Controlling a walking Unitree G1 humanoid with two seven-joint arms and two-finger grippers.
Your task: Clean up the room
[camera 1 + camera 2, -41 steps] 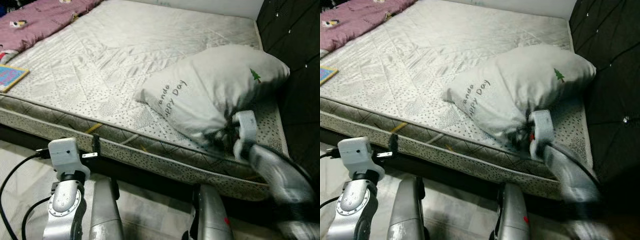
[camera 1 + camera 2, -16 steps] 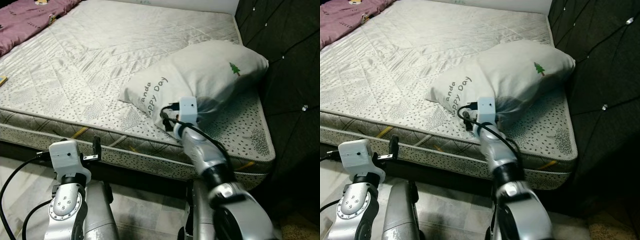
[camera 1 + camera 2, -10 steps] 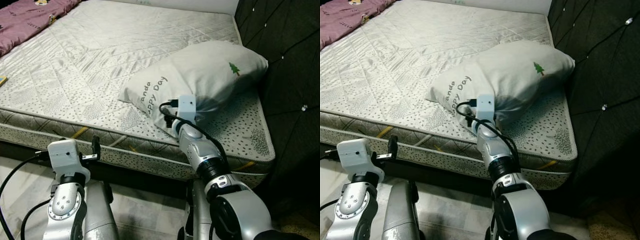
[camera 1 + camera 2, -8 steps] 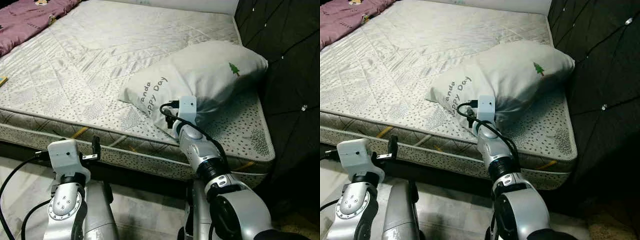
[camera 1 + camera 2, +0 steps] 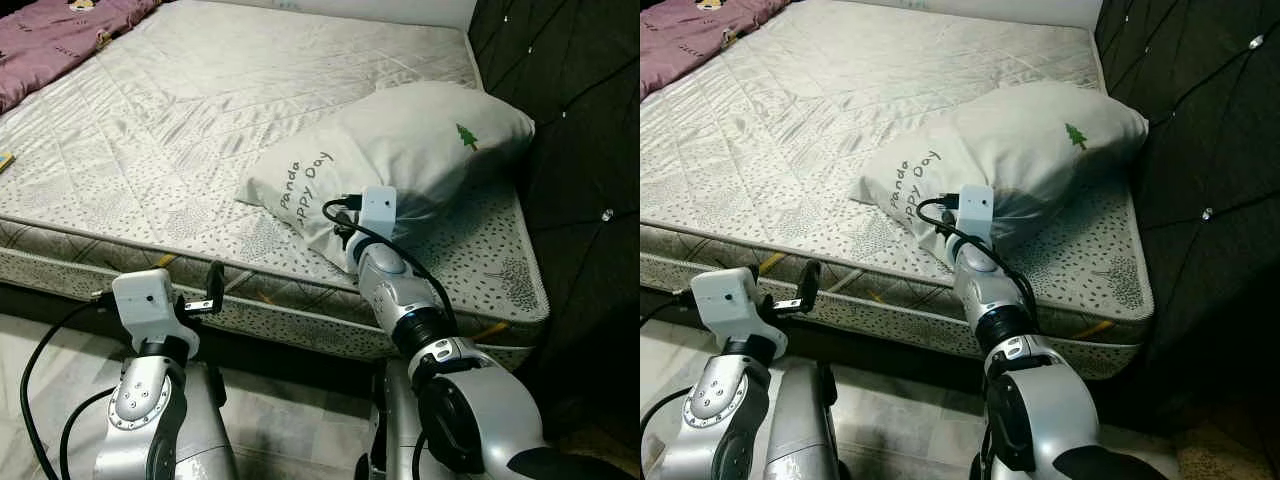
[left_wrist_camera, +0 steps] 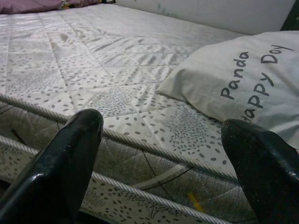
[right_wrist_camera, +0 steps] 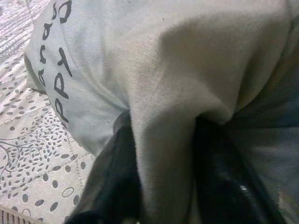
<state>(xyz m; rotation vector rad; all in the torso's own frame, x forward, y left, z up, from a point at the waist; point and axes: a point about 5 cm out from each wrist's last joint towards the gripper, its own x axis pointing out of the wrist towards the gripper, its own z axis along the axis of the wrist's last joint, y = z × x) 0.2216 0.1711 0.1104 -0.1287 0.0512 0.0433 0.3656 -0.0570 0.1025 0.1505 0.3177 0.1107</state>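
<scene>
A pale grey pillow [image 5: 410, 150], printed "Panda Happy Day" with a small green tree, lies on the bare mattress [image 5: 180, 110] close to the dark headboard. My right gripper [image 7: 163, 154] is at the pillow's near edge and is shut on a fold of its cloth, which bulges between the two black fingers [image 7: 114, 186]. Low down in front of the mattress's near edge, my left gripper [image 6: 161, 128] is open with nothing between its fingers. It points at the bed and is apart from the pillow [image 6: 252, 88].
A black tufted headboard [image 5: 580, 110] stands along the right side of the bed. A purple blanket [image 5: 50, 35] covers the far left corner. A book's corner [image 5: 5, 160] shows at the left edge. Pale tiled floor [image 5: 40, 350] lies below the bed frame.
My left arm has lifted and swung a little right towards the mattress edge. My right gripper has stayed on the pillow's near edge over the last second, after reaching in earlier.
</scene>
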